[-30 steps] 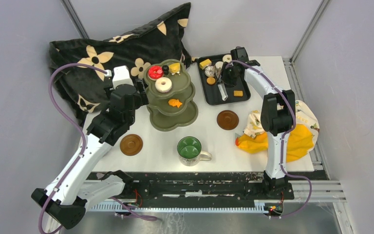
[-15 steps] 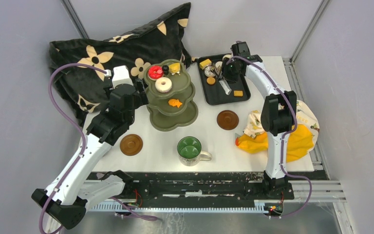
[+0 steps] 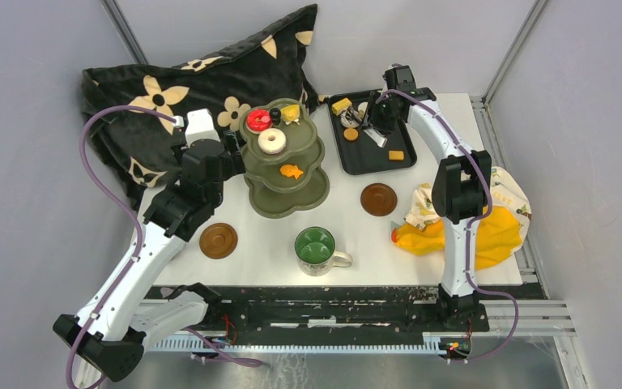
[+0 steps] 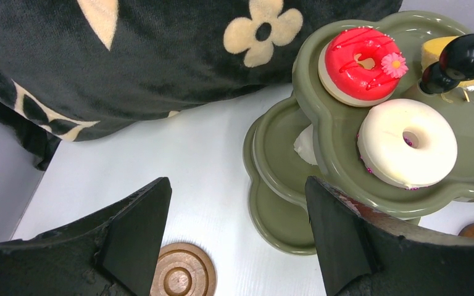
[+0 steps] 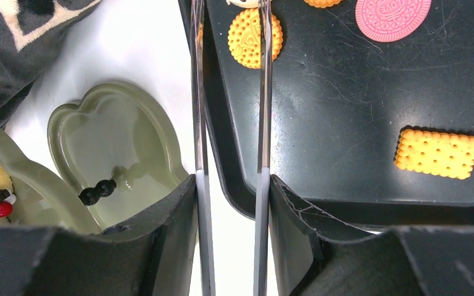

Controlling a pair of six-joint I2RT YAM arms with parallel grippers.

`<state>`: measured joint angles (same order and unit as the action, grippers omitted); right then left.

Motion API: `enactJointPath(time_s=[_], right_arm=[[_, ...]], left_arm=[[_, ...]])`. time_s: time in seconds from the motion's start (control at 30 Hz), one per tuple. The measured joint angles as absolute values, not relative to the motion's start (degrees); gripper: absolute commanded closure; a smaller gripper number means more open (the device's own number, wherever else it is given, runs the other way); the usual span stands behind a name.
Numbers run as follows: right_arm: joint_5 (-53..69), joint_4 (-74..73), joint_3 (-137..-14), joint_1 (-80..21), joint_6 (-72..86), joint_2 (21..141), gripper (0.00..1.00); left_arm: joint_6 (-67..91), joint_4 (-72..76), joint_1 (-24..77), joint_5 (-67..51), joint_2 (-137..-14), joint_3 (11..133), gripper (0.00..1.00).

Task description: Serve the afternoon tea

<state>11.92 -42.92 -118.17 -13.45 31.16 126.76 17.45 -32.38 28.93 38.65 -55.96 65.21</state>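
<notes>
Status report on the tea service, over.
Left gripper open, empty, beside stand. Right gripper shut on tongs, tips past round cookie on tray. Nothing blocking.

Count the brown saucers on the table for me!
2. One saucer lies left of the mug. The other saucer lies just in front of the tray. I see no more, though the cloth could hide one.

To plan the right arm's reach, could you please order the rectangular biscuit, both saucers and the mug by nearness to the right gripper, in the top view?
From the right gripper, shut on the tongs:
1. The rectangular biscuit, on the tray beside it.
2. The right saucer, mid-table on the right.
3. The mug, centre, near edge.
4. The left saucer, far left.
</notes>
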Motion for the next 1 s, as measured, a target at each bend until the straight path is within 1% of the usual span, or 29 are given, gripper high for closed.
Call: enactJointPath(time_s=[0.37,1.0], right_arm=[[11.3,-40.9,-114.4,-13.3,31.0,126.0,0.54],[11.4,-39.9,-114.1,-12.6,31.0,126.0,0.53]], left_arm=[[17.5,-32.3,28.4,38.4,-56.0,65.0,0.13],[17.4,-31.1,27.6,37.3,-56.0,64.4,0.13]])
